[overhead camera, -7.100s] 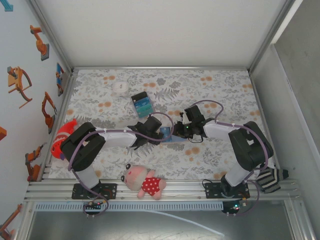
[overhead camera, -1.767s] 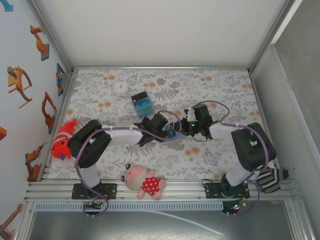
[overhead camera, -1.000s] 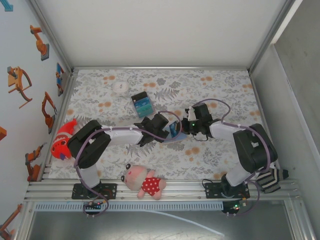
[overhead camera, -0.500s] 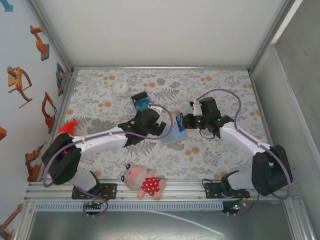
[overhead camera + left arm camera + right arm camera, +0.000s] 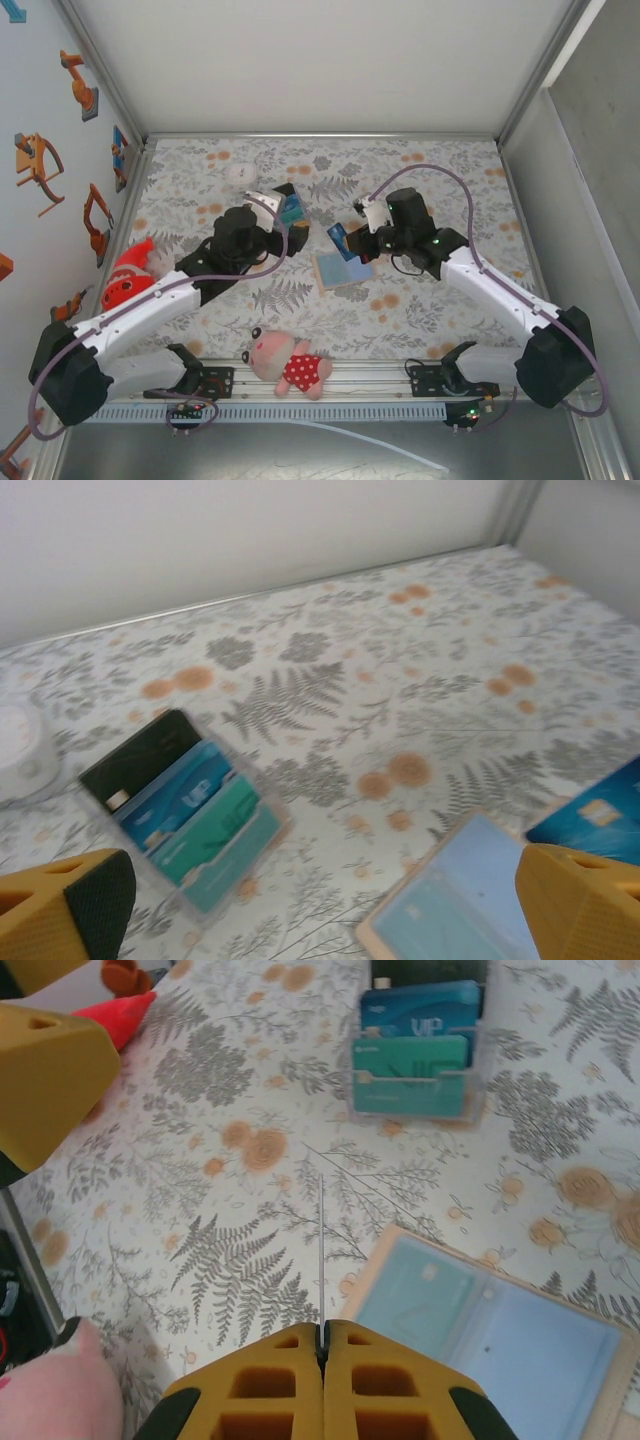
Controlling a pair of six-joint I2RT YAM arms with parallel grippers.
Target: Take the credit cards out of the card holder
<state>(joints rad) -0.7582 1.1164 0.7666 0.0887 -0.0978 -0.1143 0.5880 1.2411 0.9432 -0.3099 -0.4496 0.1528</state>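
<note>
Right gripper [image 5: 322, 1335] is pinched tight on a blue card [image 5: 338, 240], held just at 12 o'clock of the card holder [image 5: 343, 270]. The holder lies flat and open around mid-table, pale blue insides up. Left gripper [image 5: 335, 900] has its jaws spread wide with nothing in them, up by the clear card stand [image 5: 190, 815] at the holder's 11 o'clock.

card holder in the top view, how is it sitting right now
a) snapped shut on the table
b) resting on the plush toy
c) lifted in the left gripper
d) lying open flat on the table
D: the card holder lies spread open on the floral table, with its blue-grey inner faces turned up.
</note>
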